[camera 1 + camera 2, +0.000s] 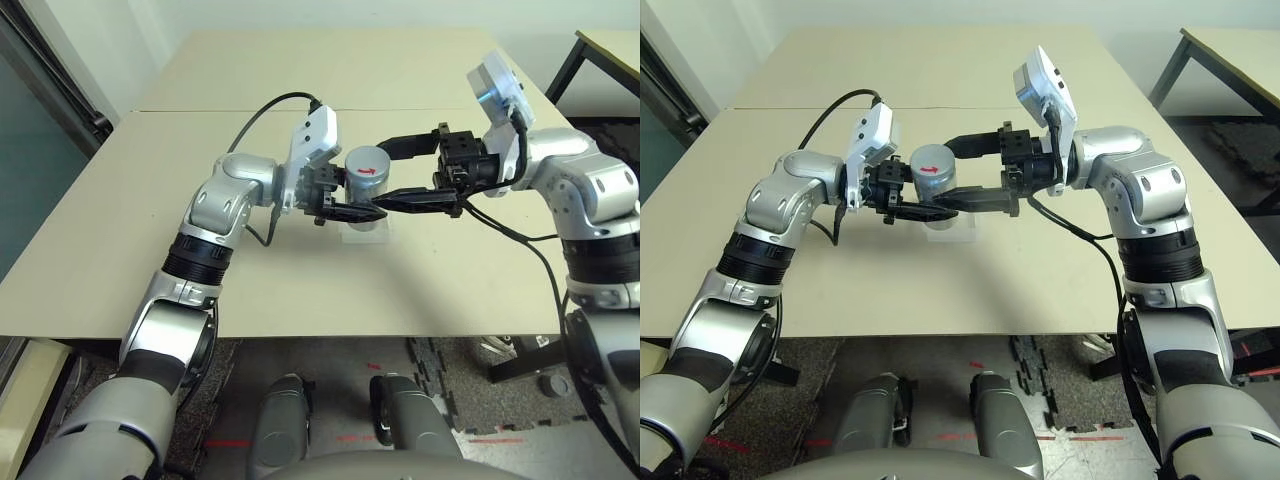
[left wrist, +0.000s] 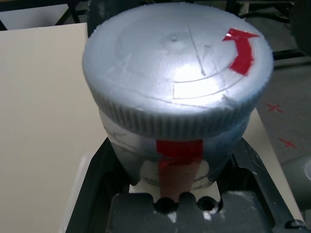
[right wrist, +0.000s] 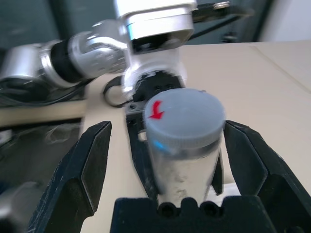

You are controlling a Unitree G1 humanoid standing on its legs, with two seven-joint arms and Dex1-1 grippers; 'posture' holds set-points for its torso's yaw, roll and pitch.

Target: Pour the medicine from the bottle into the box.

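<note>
The silver-grey bottle (image 1: pixel 366 172) with a red arrow on its round cap (image 2: pixel 175 73) is held just above the table. My left gripper (image 1: pixel 350 198) is shut on its body below the cap. My right gripper (image 1: pixel 386 178) is open, one black finger (image 3: pixel 82 170) on each side of the cap (image 3: pixel 184 119) without touching it. The clear box (image 1: pixel 372 232) lies on the table directly under the bottle, partly hidden by the fingers.
The beige table (image 1: pixel 300 290) has a seam across it behind the arms. A black cable (image 1: pixel 262 112) loops from my left wrist. A second table (image 1: pixel 610 50) with black legs stands at the far right.
</note>
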